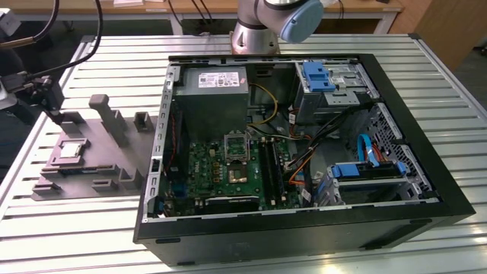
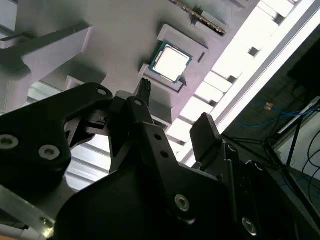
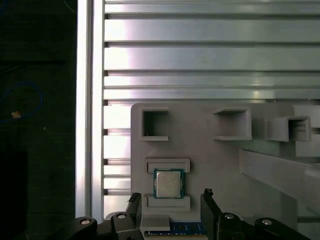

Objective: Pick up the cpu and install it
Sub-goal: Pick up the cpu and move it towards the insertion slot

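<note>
Silver-grey cpu [image 3: 168, 183]: lies flat in a square recess of the grey holder [image 3: 220, 165], touched by nothing.
Claw [image 3: 170, 195]: hangs over the holder just beside the cpu, black fingers [image 3: 134, 200] spread wider than the chip, gripping nothing.
Holder: rests on the slatted metal counter [image 3: 200, 55], at the exterior view's left of the open computer case [image 1: 266, 234].
Case: green board inside.

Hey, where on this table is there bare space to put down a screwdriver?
Bare slats of the table lie between the grey fixture tray and the near edge, and on the exterior view's right of the computer case. It is crowded on the tray around the cpu and inside the case.
</note>
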Robot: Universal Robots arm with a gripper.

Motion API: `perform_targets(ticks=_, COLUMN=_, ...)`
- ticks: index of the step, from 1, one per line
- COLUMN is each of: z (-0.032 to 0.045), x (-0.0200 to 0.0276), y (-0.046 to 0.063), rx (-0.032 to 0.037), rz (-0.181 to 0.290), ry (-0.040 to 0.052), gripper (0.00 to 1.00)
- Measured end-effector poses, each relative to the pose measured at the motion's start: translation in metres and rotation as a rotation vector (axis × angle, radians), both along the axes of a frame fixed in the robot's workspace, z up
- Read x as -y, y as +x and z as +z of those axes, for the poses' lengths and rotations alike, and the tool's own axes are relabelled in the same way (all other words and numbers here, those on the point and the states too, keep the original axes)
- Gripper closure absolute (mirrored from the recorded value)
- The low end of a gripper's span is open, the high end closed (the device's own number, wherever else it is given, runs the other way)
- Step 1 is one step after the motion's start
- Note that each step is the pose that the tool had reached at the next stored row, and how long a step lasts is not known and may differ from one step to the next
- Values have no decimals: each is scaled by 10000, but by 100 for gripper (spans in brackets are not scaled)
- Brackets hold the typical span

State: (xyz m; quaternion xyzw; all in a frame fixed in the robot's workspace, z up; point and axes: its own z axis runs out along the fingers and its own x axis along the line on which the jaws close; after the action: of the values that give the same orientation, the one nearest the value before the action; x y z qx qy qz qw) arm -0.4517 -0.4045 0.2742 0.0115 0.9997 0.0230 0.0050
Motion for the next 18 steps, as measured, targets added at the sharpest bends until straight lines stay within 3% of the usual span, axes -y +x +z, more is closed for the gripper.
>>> perform_targets(ticks=8, z=-73, x=6, y=0, rx=1, rz=0, ry=10, gripper=41)
perform_targets(ticks=18, z=-74, x=6, y=0, rx=0, rz=4, ry=10, gripper=41)
